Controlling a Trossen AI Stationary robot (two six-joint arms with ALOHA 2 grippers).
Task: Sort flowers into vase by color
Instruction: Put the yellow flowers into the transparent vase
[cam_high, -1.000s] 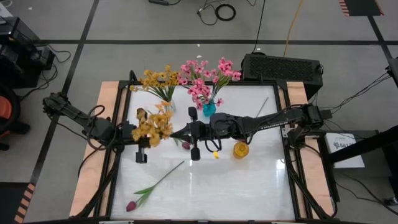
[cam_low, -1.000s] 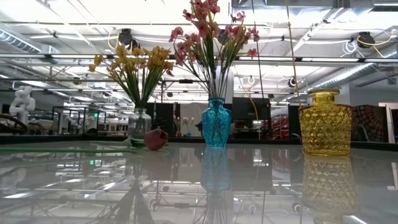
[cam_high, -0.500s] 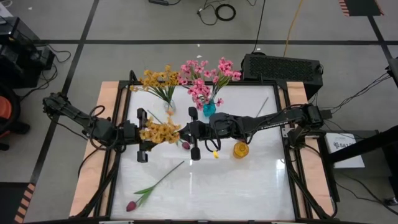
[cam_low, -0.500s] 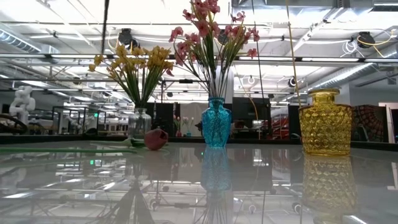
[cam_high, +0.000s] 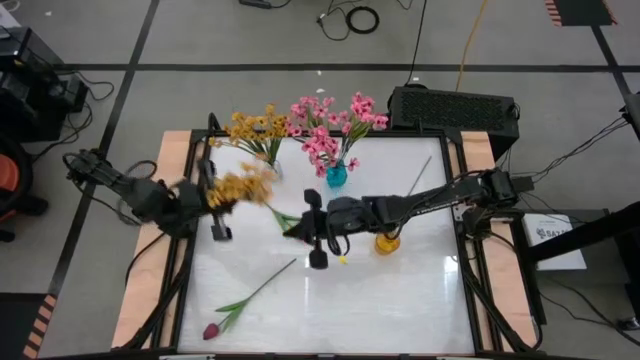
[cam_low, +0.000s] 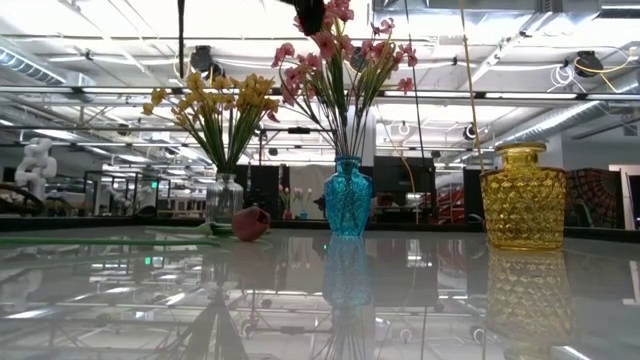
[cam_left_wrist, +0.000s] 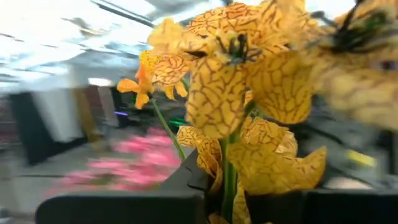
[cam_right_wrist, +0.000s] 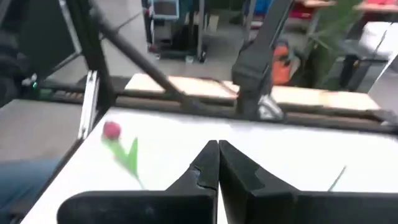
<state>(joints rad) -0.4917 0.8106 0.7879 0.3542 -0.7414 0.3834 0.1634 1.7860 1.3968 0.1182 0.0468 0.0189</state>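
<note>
The left gripper (cam_high: 212, 200) has pulled back toward the left edge of the table (cam_high: 400, 300) since a second ago, when it sat nearer the middle, close to the right gripper. It has carried the yellow spray (cam_high: 240, 184) with it. The blossoms now hang just in front of the clear vase (cam_high: 273, 170), and the green leaves of a tulip on the table show to the right, by the other arm. The left wrist view shows the stem (cam_left_wrist: 229, 180) running down between the dark fingers (cam_left_wrist: 124, 208), which are closed on it.

The right gripper (cam_high: 318, 248) has shifted slightly toward the near side of the table. Its fingers (cam_right_wrist: 205, 165) are pressed together with nothing between them.

The vases stand as before. The clear vase holds a yellow bunch (cam_high: 252, 128), the blue vase (cam_high: 336, 176) holds a pink bunch (cam_high: 330, 125), and the amber vase (cam_high: 386, 242) stands beside the right arm. In the low view the amber vase (cam_low: 523, 197) appears empty.

Another tulip (cam_high: 240, 302) lies in the same spot on the near left part of the table, its dark bud at the near end.
</note>
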